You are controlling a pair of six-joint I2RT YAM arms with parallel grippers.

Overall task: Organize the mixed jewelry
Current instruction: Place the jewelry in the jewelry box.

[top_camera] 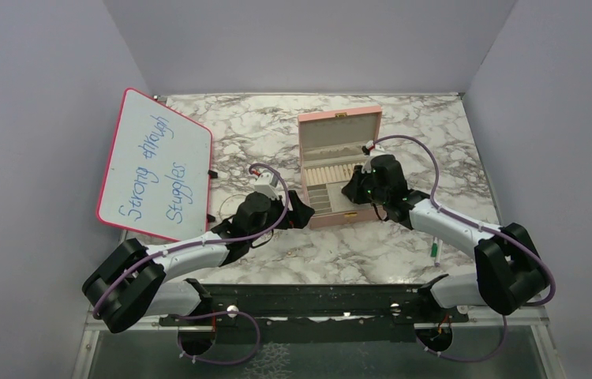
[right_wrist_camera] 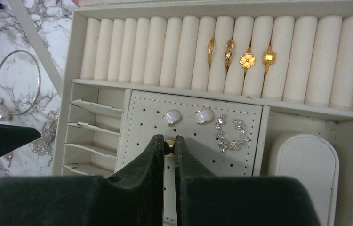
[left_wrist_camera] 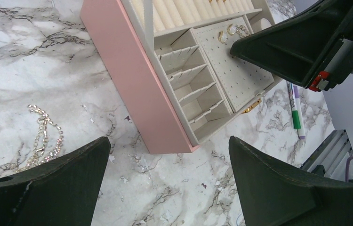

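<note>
The pink box [top_camera: 320,223] stands open mid-table with a cream lining [right_wrist_camera: 306,160]. Several gold rings [right_wrist_camera: 247,59] sit in its ring rolls. Two white earrings [right_wrist_camera: 172,117] and crystal earrings [right_wrist_camera: 231,132] lie on the perforated panel. My right gripper [right_wrist_camera: 169,143] hangs over that panel, shut on a tiny gold earring [right_wrist_camera: 170,142]. My left gripper [left_wrist_camera: 169,141] is open and holds nothing, low over the marble beside the box's left wall [left_wrist_camera: 132,80]. A pale chain [left_wrist_camera: 43,136] lies on the table left of the box, and a thin silver hoop [right_wrist_camera: 17,82] with pearl ends lies beyond it.
A pink-framed whiteboard [top_camera: 155,166] leans at the left. A green-and-white marker pen [left_wrist_camera: 296,108] lies on the marble right of the box, near the right arm [top_camera: 451,225]. Grey walls close in the table on three sides.
</note>
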